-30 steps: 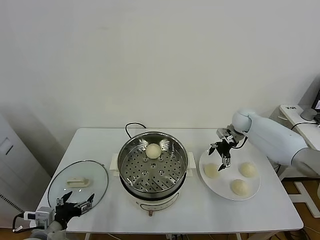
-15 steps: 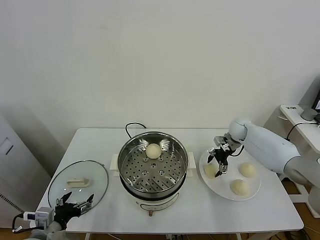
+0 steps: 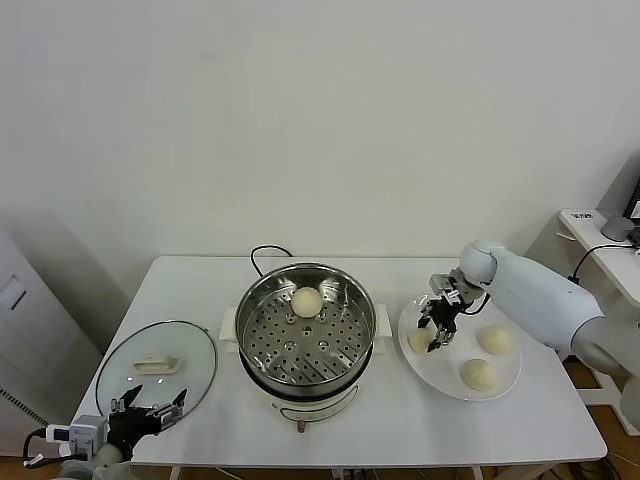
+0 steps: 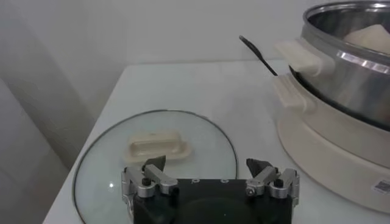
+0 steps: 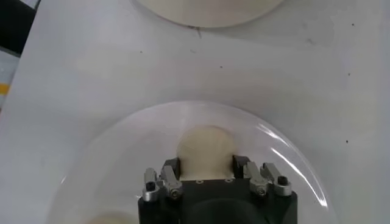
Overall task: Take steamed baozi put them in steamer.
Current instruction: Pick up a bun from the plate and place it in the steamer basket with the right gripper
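Baozi [image 3: 421, 340] sits on the white plate [image 3: 500, 385] right of frame center, and my right gripper [image 3: 438, 325] grips it with jaws closed on its sides. One bun [image 3: 306, 299] is in the steamer [image 3: 305, 325] mid-frame on the white table [image 3: 200, 290]; no readable writing. My left gripper [image 3: 150, 413] hangs open at lower left.

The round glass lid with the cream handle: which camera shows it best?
The head view: the round glass lid lies whole on the white table, left of the steel steamer. The left wrist view cuts it off behind the left gripper. The right wrist view misses it.
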Motion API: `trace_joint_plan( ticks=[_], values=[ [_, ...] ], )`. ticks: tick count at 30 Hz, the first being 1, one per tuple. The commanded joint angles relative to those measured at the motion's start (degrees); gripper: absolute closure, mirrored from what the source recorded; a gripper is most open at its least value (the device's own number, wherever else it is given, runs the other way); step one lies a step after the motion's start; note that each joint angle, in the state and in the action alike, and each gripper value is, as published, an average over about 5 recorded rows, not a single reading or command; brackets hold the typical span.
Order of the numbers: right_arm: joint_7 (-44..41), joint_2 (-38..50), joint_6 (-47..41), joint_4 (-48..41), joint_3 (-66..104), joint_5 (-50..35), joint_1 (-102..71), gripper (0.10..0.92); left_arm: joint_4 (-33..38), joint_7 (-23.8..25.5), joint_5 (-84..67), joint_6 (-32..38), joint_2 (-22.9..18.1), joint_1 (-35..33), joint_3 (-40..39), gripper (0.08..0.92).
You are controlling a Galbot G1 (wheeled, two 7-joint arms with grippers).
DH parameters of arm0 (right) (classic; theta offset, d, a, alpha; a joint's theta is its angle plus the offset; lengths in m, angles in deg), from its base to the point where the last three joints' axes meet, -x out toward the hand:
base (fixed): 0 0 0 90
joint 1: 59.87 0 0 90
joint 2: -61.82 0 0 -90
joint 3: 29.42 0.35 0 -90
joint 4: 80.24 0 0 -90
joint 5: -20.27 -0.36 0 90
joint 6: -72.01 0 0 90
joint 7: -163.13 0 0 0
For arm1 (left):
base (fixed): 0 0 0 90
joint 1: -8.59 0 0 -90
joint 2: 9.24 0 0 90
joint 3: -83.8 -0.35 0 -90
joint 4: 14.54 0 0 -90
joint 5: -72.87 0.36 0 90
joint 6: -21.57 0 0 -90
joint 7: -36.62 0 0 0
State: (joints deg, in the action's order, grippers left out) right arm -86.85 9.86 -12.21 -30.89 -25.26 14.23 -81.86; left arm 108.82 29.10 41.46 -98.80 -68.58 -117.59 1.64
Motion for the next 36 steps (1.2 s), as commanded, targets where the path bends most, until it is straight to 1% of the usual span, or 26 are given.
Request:
trace_joint_plan(
  ticks=[1,9,13,16,21,25,30,36],
  values=[
    [-1.34,3.59,-1.9,6.66,-8.15,-6.26,9.15,0.499,0.18,-0.08,0.32,-0.15,-0.2,0.0,0.02,0.177],
    [-2.45,9.2,-11.17,19.66,-25.7,-24.12,32.48,0.499,-0.16,-0.23,0.59,0.08,0.5,-0.26,0.2,0.177],
    [-1.71,9.69,-15.59,24.15,-31.0,-30.54,41.93,0.499,-0.4,-0.39,0.52,0.15,0.7,-0.13,0.1,0.177],
    [-0.25,9.18,-18.23,27.09,-32.95,-35.57,45.99,0.499,-0.32,-0.43,0.5,0.21,0.95,-0.13,-0.03,0.177],
    [5.67,7.23,-22.01,32.69,-33.05,-44.44,47.84,0.499,-0.05,-0.45,0.47,0.34,1.17,-0.21,-0.22,0.177],
    [10.41,4.25,-24.12,35.8,-31.91,-48.51,46.79,0.499,0.23,-0.48,0.47,0.38,0.98,-0.23,-0.34,0.177],
    [16.14,0.31,-26.44,37.28,-29.93,-51.04,43.73,0.499,0.81,-0.58,0.55,0.19,0.37,-0.23,-0.36,0.177],
    [22.32,-5.27,-29.34,36.76,-27.56,-52.31,38.57,0.499,1.1,-0.7,0.62,0.14,-0.03,-0.36,-0.23,0.177]
  ],
)
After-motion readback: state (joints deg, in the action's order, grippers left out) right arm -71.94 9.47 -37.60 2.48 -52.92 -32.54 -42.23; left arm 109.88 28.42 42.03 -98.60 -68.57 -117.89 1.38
